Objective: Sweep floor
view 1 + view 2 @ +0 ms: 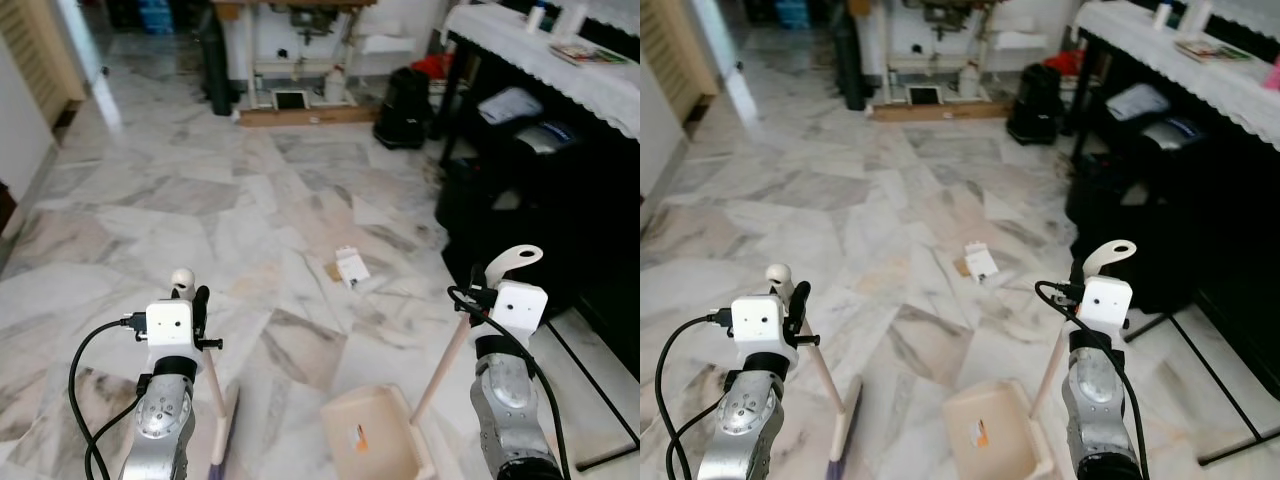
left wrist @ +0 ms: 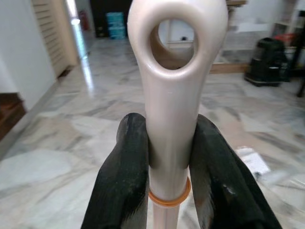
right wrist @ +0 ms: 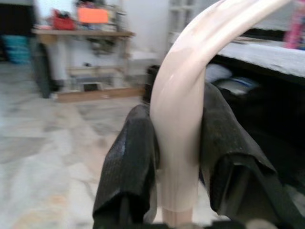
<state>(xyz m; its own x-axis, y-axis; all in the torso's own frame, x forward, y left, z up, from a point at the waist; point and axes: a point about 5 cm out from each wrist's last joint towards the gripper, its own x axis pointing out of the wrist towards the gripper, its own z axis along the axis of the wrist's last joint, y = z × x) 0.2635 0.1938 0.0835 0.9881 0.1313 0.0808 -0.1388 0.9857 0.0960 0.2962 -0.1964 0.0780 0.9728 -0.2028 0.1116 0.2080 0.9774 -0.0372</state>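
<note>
I see a grey-veined white marble floor (image 1: 200,200); a cream broom handle (image 2: 174,119) with an orange ring; a beige dustpan (image 1: 372,430) bearing an orange-marked sticker; black fingers (image 2: 121,181); a white lace-edged cloth on the table (image 1: 560,75).

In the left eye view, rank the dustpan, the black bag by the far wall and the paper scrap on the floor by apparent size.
1. Dustpan, though it lies nearest the camera, which inflates it.
2. Black bag, far off, so likely bigger in reality; this ranking against the dustpan is unsure.
3. Paper scrap, clearly smallest.

Glossy marble floor (image 1: 200,200), plastic broom handle (image 2: 174,119)
</note>
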